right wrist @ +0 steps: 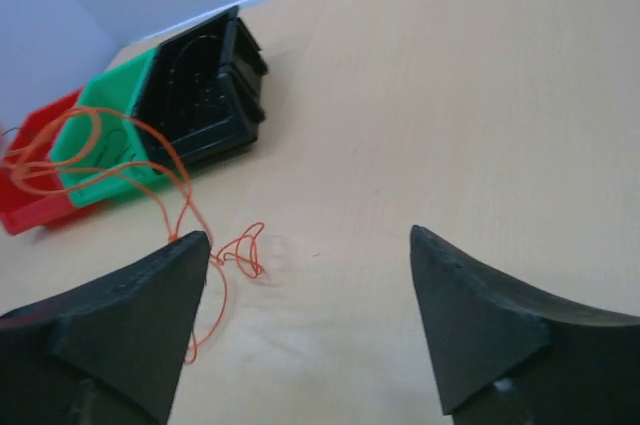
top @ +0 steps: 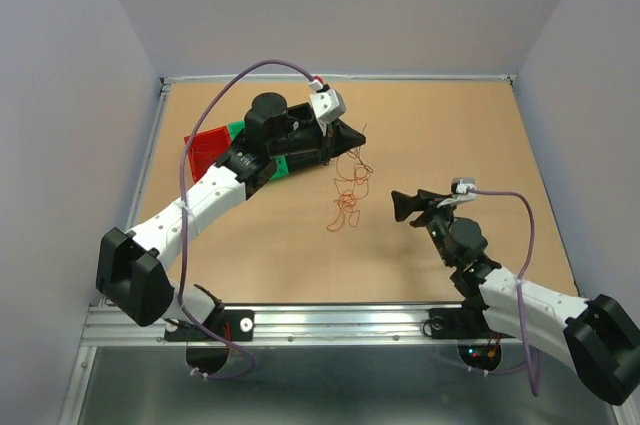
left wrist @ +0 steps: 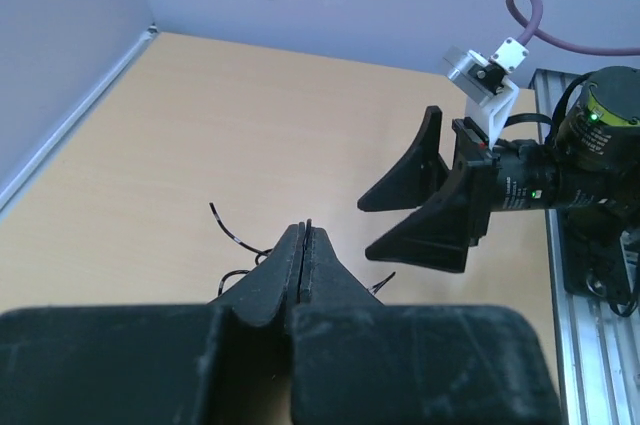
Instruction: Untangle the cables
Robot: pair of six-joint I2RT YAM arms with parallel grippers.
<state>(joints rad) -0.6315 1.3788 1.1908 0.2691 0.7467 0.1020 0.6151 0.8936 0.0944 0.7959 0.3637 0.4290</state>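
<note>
The left claw (left wrist: 303,233) is pinched tight on the cables (top: 347,195) hanging below it; the right claw (right wrist: 305,235), spread wide just beside them, should take one orange strand only.

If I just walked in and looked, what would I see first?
Probably the curly orange cables in the middle of the table, which seem to dangle in loops from the left gripper, pinched shut. Next you would see the right gripper, facing them from the right with its jaws wide open and touching nothing. Under the left arm, at the far left, sit a red bin and a green bin.
</note>
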